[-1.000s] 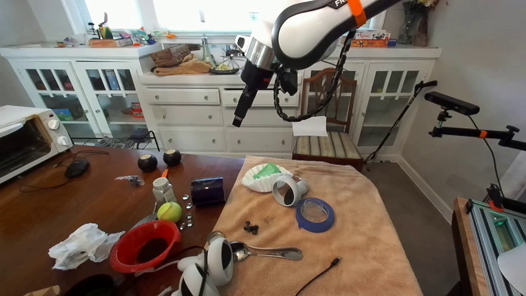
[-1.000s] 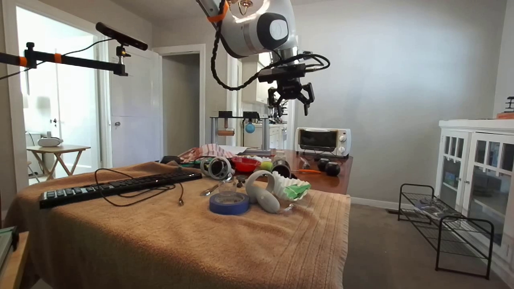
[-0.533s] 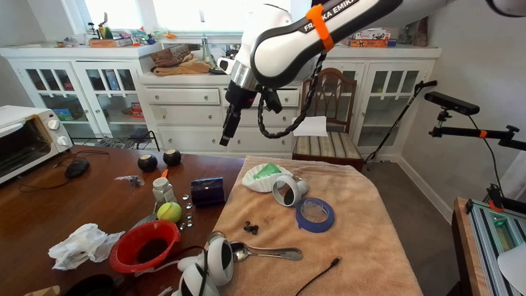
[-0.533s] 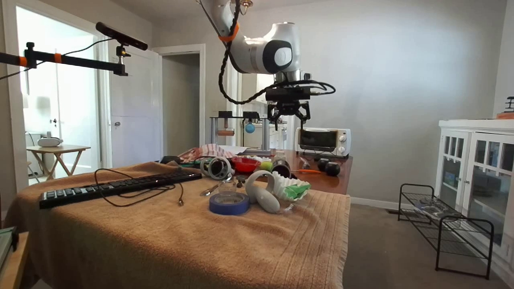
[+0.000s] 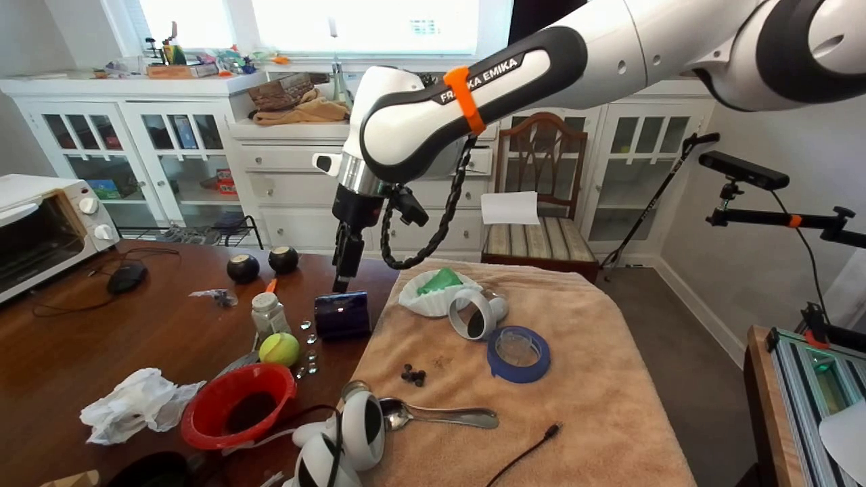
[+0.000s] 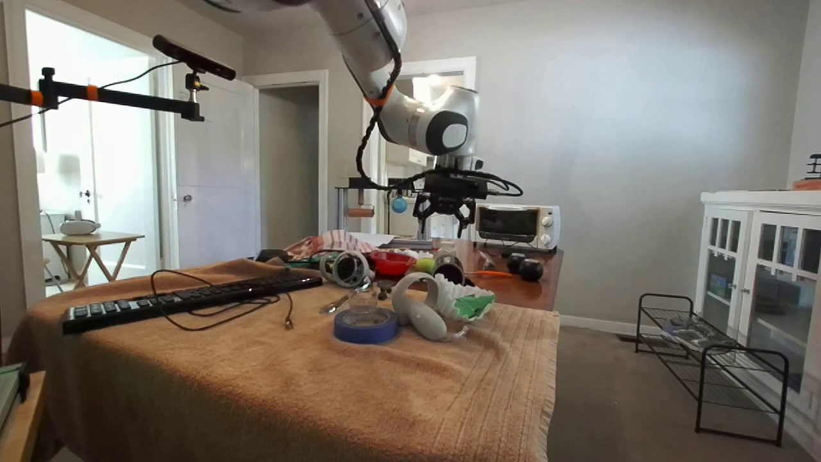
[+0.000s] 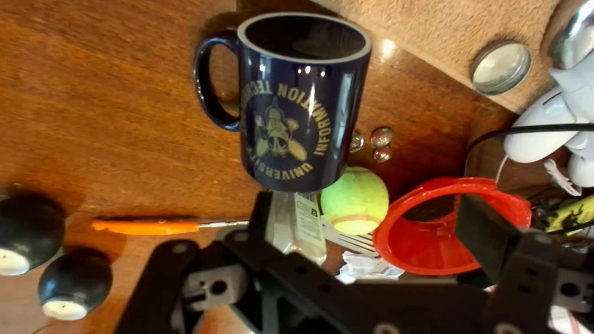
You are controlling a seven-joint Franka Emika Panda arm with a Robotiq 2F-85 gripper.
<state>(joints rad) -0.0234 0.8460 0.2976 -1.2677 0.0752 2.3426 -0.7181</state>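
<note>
My gripper [image 5: 341,285] hangs over the wooden table, fingers pointing down, close to a dark blue mug [image 5: 343,315] that lies on its side. In the wrist view the gripper [image 7: 371,220] is wide open and holds nothing; the mug [image 7: 301,116], with handle and gold lettering, is beyond the fingertips rather than between them. Behind the gap show a tennis ball [image 7: 355,199], a clear shaker [image 7: 301,227] with a label, and a red bowl-like container [image 7: 431,253]. A gap separates the gripper [image 6: 442,231] from the mug [image 6: 449,269] in an exterior view.
A tan towel [image 5: 575,406] covers part of the table, bearing blue tape [image 5: 499,368], a white controller [image 5: 462,328] and spoons [image 5: 460,416]. Two black round holders [image 7: 74,283] and an orange-handled tool [image 7: 148,227] lie near the mug. A toaster oven [image 6: 517,226] stands behind.
The arm has come down steadily, bringing the gripper from high above the table to just over the mug. Its jaws have stayed open, and the table objects have not moved.
</note>
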